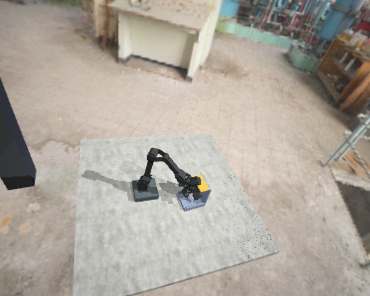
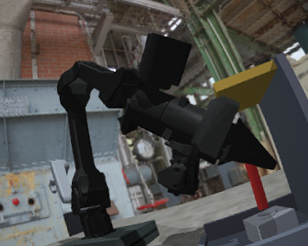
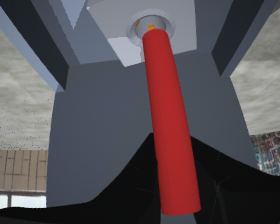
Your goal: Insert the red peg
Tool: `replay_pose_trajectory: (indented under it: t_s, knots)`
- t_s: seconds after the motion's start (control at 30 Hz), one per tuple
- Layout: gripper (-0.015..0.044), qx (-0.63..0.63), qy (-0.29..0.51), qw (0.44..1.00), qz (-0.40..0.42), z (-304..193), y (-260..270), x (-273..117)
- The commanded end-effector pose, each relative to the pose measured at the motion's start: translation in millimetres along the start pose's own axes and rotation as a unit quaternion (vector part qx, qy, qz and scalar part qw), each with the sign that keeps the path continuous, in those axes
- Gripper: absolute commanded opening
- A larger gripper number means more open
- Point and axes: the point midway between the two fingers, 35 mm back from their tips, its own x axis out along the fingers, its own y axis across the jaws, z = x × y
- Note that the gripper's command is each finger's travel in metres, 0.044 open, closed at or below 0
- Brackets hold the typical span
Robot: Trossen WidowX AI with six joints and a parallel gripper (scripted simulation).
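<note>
The red peg (image 2: 257, 189) (image 3: 167, 115) is upright, held near its upper part by my gripper (image 2: 263, 158) (image 3: 165, 138), which is shut on it. The gripper is inside the box (image 1: 192, 204) (image 2: 303, 151) (image 3: 95, 120), with its fingers below the yellow roof (image 1: 203, 183) (image 2: 248, 85). The pale block (image 2: 275, 225) (image 3: 183, 30) sits on the box floor. The peg's lower end is at or just above the block's top, over or at the edge of the round hole (image 3: 150, 24). Whether the tip is inside the hole's rim I cannot tell.
The box's back wall stands just beyond the fingertips, and side walls show at both sides in the wrist view. The roof's front edge is close to the gripper body in the exterior view. The arm's base (image 1: 145, 191) (image 2: 109, 245) stands in front of the box.
</note>
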Motion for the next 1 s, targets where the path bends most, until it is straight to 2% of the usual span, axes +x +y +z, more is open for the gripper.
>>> replay_pose_trajectory:
  t_s: [0.0,0.97]
  knots:
    - [0.0,0.0,0.003,1.0,0.003,-4.0,2.6,0.0]
    - [0.0,0.0,0.003,1.0,0.003,13.2,2.6,18.7]
